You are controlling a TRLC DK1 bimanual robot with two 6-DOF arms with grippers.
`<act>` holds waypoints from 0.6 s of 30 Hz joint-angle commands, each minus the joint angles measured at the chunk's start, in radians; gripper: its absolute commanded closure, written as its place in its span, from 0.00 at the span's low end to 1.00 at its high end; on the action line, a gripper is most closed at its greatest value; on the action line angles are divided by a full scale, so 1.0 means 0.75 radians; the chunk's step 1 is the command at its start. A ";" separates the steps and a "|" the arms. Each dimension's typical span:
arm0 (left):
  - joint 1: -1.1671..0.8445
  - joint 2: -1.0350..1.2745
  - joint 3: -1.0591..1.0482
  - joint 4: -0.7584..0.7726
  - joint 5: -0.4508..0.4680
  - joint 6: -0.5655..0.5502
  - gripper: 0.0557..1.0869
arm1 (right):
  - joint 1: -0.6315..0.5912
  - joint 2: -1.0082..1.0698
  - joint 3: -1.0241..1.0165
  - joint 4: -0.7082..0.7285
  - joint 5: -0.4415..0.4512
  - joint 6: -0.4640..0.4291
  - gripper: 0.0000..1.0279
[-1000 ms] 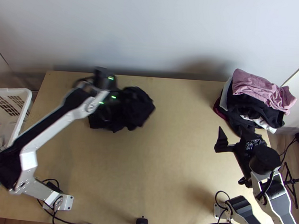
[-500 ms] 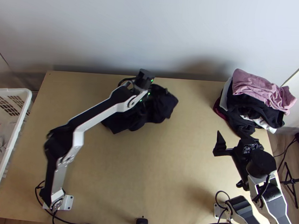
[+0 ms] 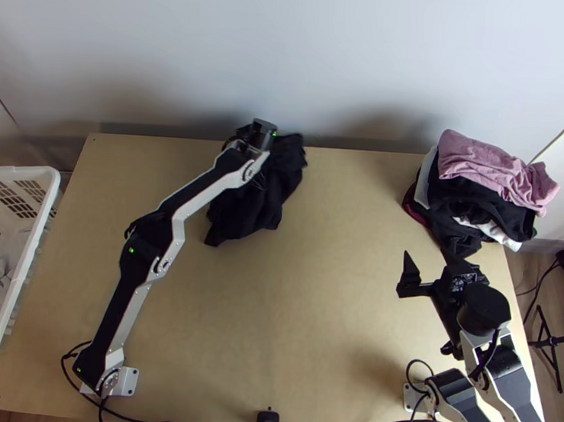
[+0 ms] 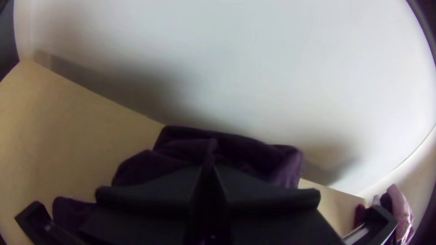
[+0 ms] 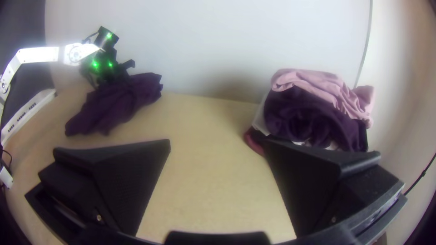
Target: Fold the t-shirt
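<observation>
Black shirt (image 3: pixel 253 203), bunched at top view's upper centre, could twist or slip (a lopsided lift, prob.) b/c only the left claw (image 4: pixel 208 167) pinches it, w/ the right claw (image 3: pixel 428 257), lower right, spread wide & well apart from it.

Place logged as a robotics work area, lab-like; whether it is housed in a lab or a home cannot be told. Two arms, left (image 3: pixel 195 198) and right (image 3: pixel 519 390), are mounted on metal plates at a wooden table (image 3: pixel 337 314), with cables (image 3: pixel 135 418) run along its near edge. A pale, plain wall (image 3: pixel 292 51), wood-look floor (image 3: pixel 529 266) and black stand (image 3: pixel 553 348) are noted.
</observation>
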 commanded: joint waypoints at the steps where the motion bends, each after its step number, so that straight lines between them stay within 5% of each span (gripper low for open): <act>1: 0.082 -0.025 0.046 -0.057 -0.008 0.018 0.88 | 0.006 0.013 -0.005 0.019 -0.012 0.002 0.07; 2: 0.080 -0.066 0.036 -0.076 0.025 0.020 0.69 | 0.006 0.015 -0.003 0.019 -0.012 0.002 0.07; 4: 0.069 -0.148 0.015 -0.129 0.084 0.032 0.15 | 0.008 0.017 -0.007 0.019 -0.022 0.006 0.07; 5: 0.057 -0.185 0.005 -0.153 0.084 0.061 0.08 | 0.008 0.017 -0.009 0.019 -0.024 0.010 0.07; 14: 0.057 -0.416 -0.116 -0.573 0.051 0.202 0.05 | 0.043 0.017 -0.083 -0.012 -0.043 0.014 0.06; 18: 0.102 -0.653 -0.427 -0.544 0.064 0.253 0.05 | 0.063 0.039 -0.150 0.013 -0.126 0.096 0.07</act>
